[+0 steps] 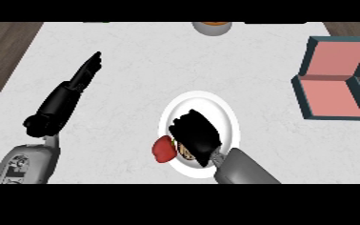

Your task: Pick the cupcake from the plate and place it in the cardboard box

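A white plate (pixel 218 109) lies on the counter, a little right of centre. My right hand (pixel 197 132) hovers low over it with its fingers curled down, hiding most of the cupcake (pixel 184 150), of which only a brown speckled bit shows at the hand's left edge. I cannot tell whether the fingers are round it. The box (pixel 329 78) with dark teal walls and a pink inside stands at the right edge, well apart from the plate. My left hand (pixel 85 71) rests open at the left, fingers straight and pointing away.
A red pepper-like item (pixel 163 148) lies against the plate's left rim. A pale bowl with something orange in it (pixel 212 27) sits at the counter's far edge. Wooden floor shows beyond the counter's left and right corners.
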Motion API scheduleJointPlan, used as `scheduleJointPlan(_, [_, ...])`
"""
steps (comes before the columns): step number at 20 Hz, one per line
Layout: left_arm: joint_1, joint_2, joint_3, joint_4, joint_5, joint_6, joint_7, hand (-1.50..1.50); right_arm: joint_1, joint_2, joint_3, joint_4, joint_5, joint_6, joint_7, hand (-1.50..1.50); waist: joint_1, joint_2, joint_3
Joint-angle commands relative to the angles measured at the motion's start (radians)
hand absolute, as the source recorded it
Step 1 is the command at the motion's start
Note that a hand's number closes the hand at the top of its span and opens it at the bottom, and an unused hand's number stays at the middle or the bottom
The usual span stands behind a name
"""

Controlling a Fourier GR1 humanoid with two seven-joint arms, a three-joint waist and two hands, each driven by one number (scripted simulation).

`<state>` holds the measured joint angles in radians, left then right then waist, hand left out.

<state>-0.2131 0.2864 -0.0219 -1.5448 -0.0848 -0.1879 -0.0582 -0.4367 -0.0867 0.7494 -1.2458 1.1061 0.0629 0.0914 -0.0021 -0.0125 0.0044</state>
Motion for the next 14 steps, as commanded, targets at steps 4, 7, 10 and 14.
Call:
scheduleJointPlan(4, [0.017,0.012,0.034,0.009,-0.004,0.024,0.009,0.00,0.083,-0.263,0.082,-0.367,-0.106,-0.092,-0.429,1.50,-0.067,-0.014,-0.001])
scheduleJointPlan(7, [0.028,0.021,0.048,-0.011,0.007,0.020,0.010,0.00,0.185,-0.433,0.013,-0.517,-0.215,-0.125,-0.553,1.50,-0.081,-0.009,0.000])
scheduleJointPlan(10, [0.072,0.034,0.060,-0.013,0.005,0.018,-0.015,0.00,0.241,-0.537,-0.196,-0.645,-0.388,-0.124,-0.557,1.50,-0.092,-0.006,-0.002])
scheduleJointPlan(14, [0.073,0.022,0.042,-0.028,-0.007,0.022,-0.016,0.00,0.339,-0.609,-0.425,-0.699,-0.677,-0.045,-0.542,1.50,-0.084,0.002,-0.003])
